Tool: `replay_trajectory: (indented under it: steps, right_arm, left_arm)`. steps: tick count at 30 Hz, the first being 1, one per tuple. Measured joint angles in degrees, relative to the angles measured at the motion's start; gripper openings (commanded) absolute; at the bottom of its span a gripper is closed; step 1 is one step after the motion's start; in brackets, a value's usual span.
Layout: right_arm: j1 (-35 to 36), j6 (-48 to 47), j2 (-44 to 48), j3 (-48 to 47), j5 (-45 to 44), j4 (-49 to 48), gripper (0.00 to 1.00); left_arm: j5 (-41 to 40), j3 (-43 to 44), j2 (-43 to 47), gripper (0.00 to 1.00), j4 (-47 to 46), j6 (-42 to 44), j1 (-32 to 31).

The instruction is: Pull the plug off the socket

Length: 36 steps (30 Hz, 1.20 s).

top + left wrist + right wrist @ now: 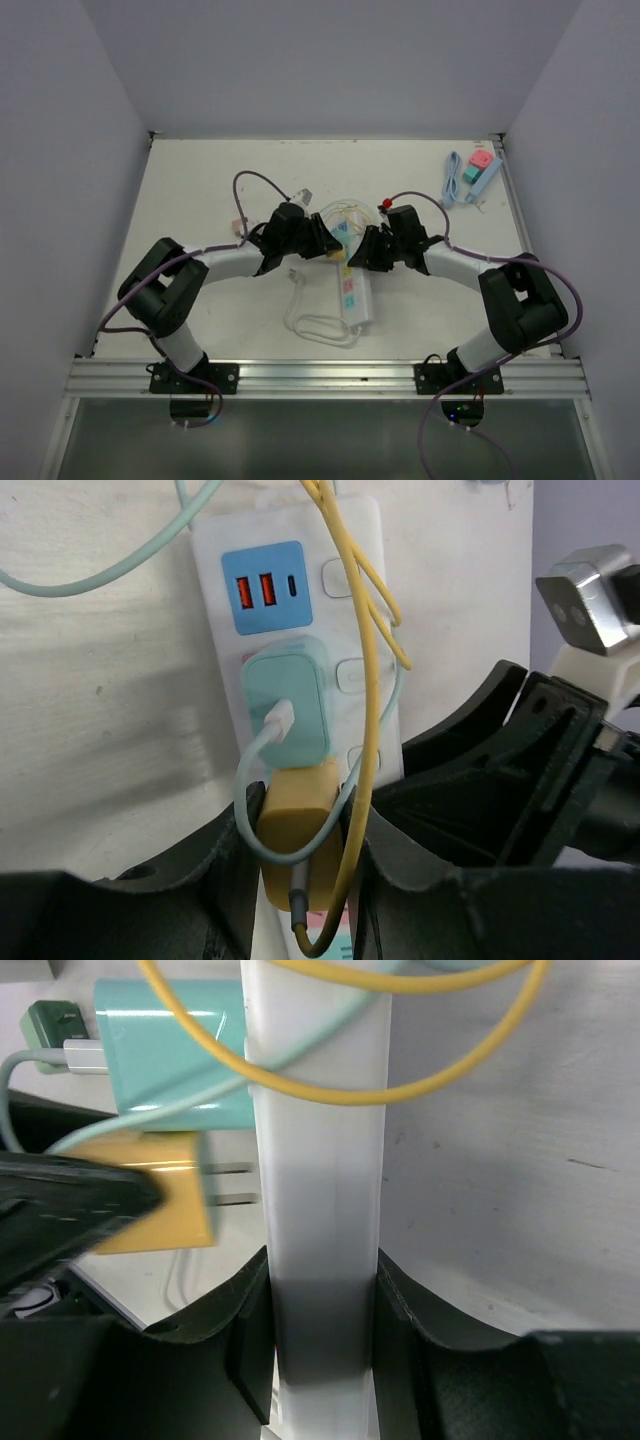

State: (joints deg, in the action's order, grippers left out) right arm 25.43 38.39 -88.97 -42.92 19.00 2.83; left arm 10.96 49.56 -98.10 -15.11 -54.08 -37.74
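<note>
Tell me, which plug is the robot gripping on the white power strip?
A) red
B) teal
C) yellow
C: the left gripper is shut on the yellow plug, its prongs partly out of the power strip; the teal plug sits flush.

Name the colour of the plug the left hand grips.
The plug is mustard yellow, clearest in the left wrist view.

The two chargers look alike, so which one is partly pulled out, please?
The yellow charger: its prongs show bare, while the teal charger sits flush.
</note>
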Motion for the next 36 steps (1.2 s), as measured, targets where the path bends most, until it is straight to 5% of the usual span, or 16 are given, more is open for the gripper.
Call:
replay_trajectory:
  steps: [16, 30, 33, 36]
  right_arm:
    - [-3.5, -1.8, 0.9, 0.1, 0.0, 1.2, 0.00]
    - [-5.2, -8.5, 0.1, -1.3, 4.8, 3.8, 0.00]
    - [-5.2, -8.9, 0.1, -1.3, 5.2, 3.8, 0.00]
    - [-5.2, -9.0, 0.1, -1.3, 5.3, 3.8, 0.00]
  left_arm:
    - [0.9, -2.8, 12.1, 0.00, 9.7, 4.2, 12.2]
    - [-2.3, 5.3, 0.0, 0.02, 13.3, 9.2, 24.0]
    - [-2.6, 8.1, -3.3, 0.13, 13.6, 10.3, 25.1]
    - [-2.6, 9.0, -4.5, 0.36, 13.7, 10.9, 25.8]
